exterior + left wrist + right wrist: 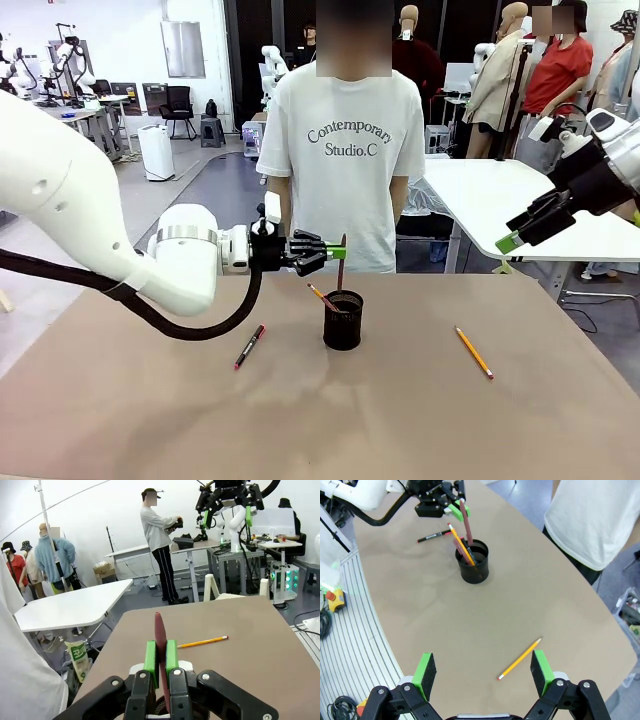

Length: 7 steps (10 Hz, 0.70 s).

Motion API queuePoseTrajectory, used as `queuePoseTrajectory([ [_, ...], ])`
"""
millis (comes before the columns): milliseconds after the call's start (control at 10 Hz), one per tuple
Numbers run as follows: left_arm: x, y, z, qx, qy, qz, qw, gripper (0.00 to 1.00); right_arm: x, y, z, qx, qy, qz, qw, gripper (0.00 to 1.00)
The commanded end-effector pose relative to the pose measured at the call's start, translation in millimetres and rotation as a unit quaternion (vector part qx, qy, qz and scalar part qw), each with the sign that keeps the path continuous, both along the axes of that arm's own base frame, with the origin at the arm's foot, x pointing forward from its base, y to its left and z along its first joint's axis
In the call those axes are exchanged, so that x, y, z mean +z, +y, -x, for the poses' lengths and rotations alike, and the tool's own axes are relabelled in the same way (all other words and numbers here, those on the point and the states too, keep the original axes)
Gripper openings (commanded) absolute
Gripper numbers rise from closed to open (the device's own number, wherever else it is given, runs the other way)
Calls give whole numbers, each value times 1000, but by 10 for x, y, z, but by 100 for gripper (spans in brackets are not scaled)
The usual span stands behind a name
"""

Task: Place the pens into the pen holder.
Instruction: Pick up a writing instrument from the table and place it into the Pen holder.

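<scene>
The black mesh pen holder [342,322] stands mid-table with a yellow pencil [322,297] leaning in it. My left gripper [333,252] hangs just above it, shut on a pinkish-red pencil [341,265] held upright, its lower tip at the holder's mouth. From the left wrist, that pencil [160,640] sits between the green pads [150,662]. A black pen with red ends [250,346] lies left of the holder. Another yellow pencil [474,352] lies to the right. My right gripper [520,235] is raised at the right, open and empty, looking down on that pencil [520,659] and the holder [474,565].
A person in a white T-shirt [345,150] stands at the far edge, right behind the holder, hands out of sight. The brown table [400,420] has bare room in front and on both sides. White tables stand beyond its far right.
</scene>
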State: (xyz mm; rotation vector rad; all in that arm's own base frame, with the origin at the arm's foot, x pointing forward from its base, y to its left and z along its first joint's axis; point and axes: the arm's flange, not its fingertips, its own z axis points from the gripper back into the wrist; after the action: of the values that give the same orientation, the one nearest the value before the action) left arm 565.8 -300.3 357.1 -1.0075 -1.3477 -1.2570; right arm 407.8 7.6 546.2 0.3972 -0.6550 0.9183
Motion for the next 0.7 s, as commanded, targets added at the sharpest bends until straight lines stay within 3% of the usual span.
queuePoseTrajectory([
  [0, -93, -66, -36, -25, -7, 22, 999, 0, 6, -4, -14, 4, -3, -7, 1000, 100],
  [500, -341, -197, -32, -47, 1, 27, 999, 0, 6, -4, -14, 4, -3, -7, 1000, 100],
  [600, -352, -211, -19, -54, 1, 28, 998, 7, 6, -4, -14, 4, -3, -7, 1000, 100],
])
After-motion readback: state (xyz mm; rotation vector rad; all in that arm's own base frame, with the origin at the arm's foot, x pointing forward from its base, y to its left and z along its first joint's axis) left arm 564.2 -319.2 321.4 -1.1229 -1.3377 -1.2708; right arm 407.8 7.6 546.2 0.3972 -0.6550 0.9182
